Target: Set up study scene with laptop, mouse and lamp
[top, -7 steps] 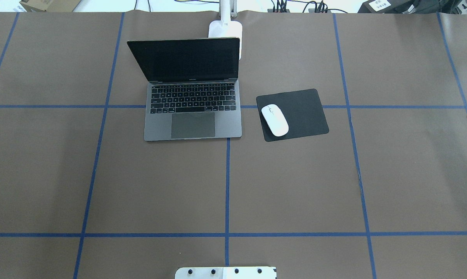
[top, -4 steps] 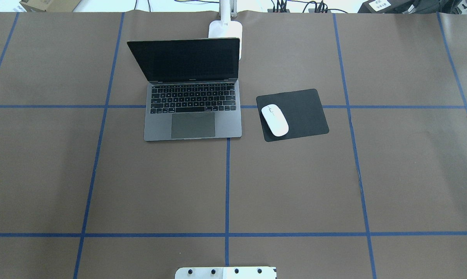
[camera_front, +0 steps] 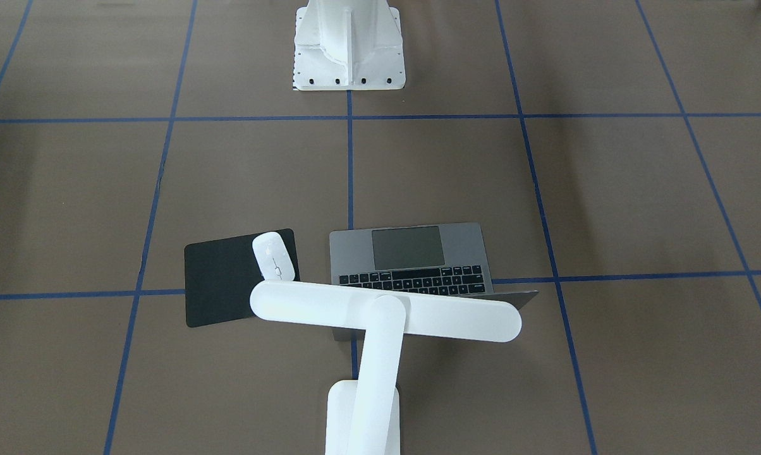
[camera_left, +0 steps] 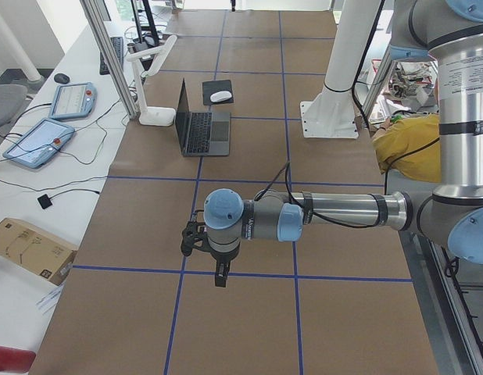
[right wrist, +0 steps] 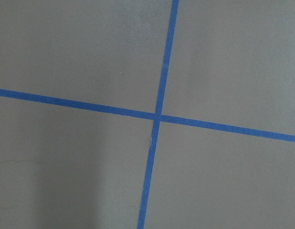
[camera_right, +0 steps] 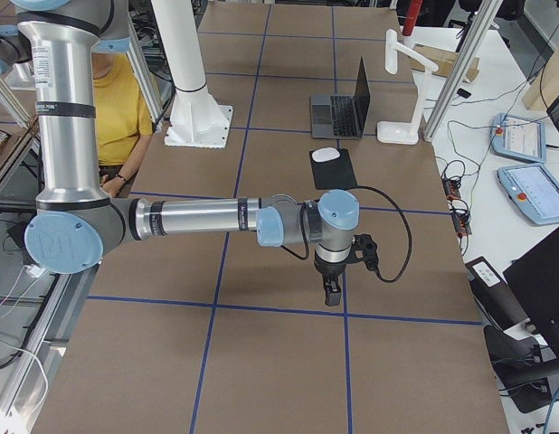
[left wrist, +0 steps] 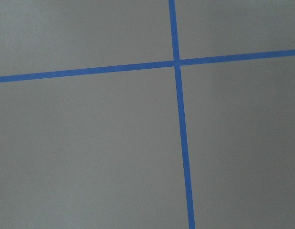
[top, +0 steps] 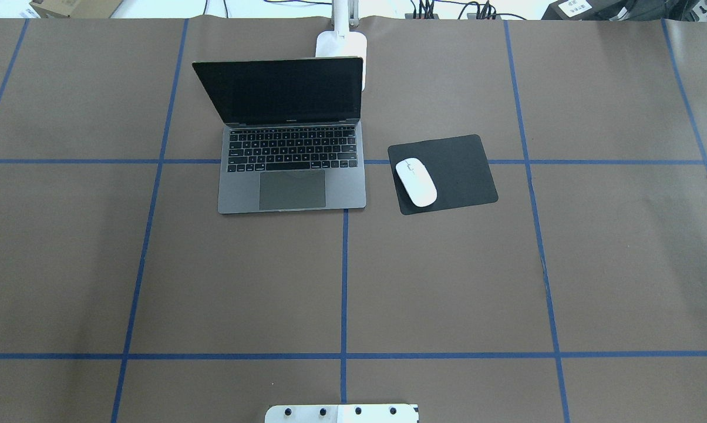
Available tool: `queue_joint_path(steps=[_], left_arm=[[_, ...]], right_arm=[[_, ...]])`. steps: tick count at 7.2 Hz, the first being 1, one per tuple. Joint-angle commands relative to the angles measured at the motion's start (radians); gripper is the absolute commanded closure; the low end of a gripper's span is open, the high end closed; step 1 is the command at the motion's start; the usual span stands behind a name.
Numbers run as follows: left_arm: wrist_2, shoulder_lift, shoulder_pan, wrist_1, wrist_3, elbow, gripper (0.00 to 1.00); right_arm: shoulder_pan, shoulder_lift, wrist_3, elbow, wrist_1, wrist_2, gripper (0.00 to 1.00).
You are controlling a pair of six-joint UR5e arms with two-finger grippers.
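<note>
Laptop stands open. Mouse lies on mat to laptop's right, on the right gripper's side. Lamp stands behind laptop. Left gripper and right gripper hang well apart from laptop; both hold nothing; whether either is open cannot be told.

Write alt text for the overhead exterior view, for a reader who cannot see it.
An open grey laptop with a dark screen sits on a brown table gridded with blue tape, with a white mouse lying on a black mat to its right. The white lamp stands just behind the screen, its head out of frame; no robot arm is in view.
</note>
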Motion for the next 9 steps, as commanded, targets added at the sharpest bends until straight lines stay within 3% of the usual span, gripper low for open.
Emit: queue_joint_path(steps=[1,9], left_arm=[[0.000,0.008,0.000,-0.025,-0.001,0.000,0.00],[0.002,0.008,0.000,-0.025,-0.001,0.003,0.00]], right_arm=[[0.013,-0.015,0.000,0.002,0.002,0.058,0.00],[0.010,-0.006,-0.013,0.004,0.007,0.058,0.00]])
